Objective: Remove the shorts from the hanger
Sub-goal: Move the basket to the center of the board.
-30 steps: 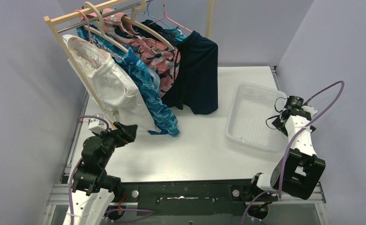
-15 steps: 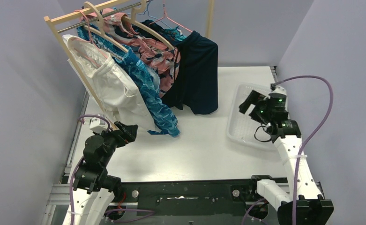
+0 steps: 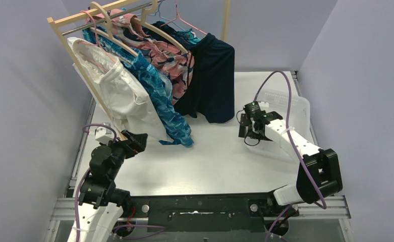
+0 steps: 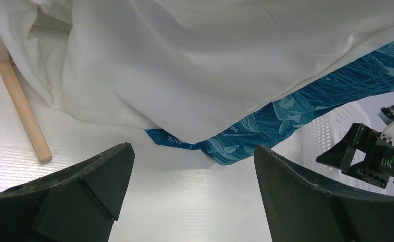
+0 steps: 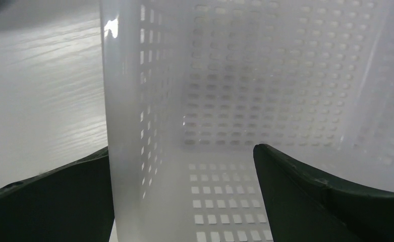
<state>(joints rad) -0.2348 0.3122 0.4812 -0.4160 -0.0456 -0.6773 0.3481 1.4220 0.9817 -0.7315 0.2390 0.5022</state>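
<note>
I read left gripper (image 4: 192,169) wide open, empty, under white shorts (image 4: 184,60) hem near left edge. Right gripper (image 5: 182,171) wide open, empty, at basket (image 5: 121,101) left wall.

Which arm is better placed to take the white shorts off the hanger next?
Left: the left end effector, open, sits right by the white shorts; the right end effector is over at the basket.

The left arm (image 3: 104,169) and right arm (image 3: 285,137) pair black joints with white links and lilac cables (image 3: 98,125).
</note>
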